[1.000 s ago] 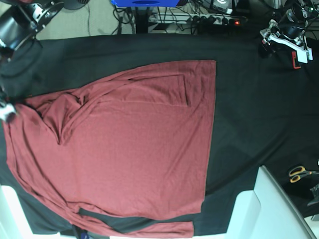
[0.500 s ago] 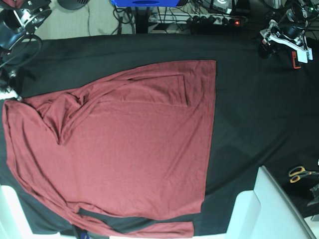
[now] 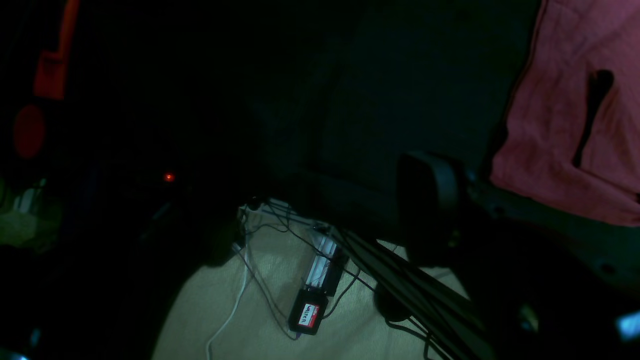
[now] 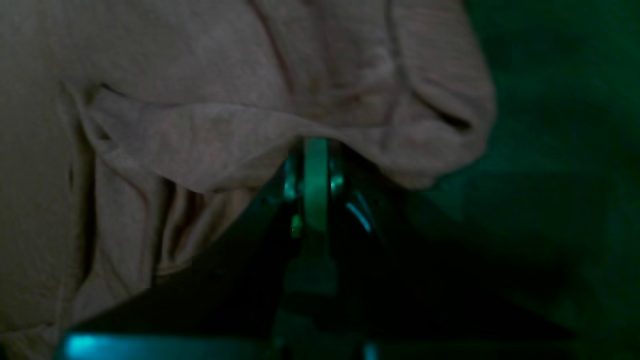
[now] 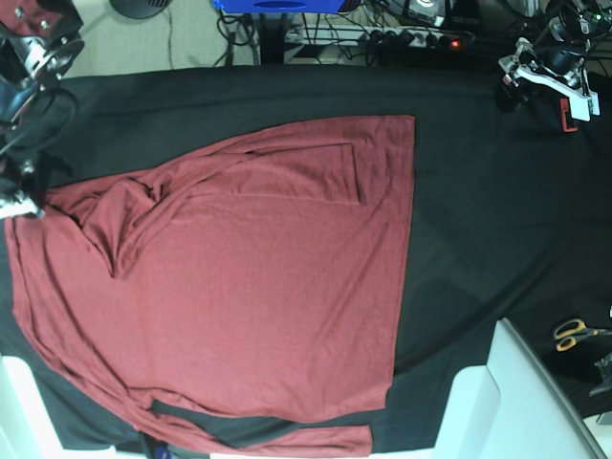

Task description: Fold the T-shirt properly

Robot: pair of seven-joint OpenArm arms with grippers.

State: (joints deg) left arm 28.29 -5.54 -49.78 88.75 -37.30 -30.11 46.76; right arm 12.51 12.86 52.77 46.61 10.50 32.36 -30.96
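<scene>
Right pincer point(image 4: 316, 150) clenching T-shirt point(image 5: 249, 287) edge at counter point(image 5: 478, 210) side; left pincer point(image 5: 545, 72) hanging released, clear of cloth

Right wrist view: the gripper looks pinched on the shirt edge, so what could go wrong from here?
The right gripper, shut on a thin fold of the brick-red knit T-shirt, could lose it when pulled. The bunched wrinkles near that corner may get folded in. The left gripper waits far off, so the far side is unsupported.
</scene>
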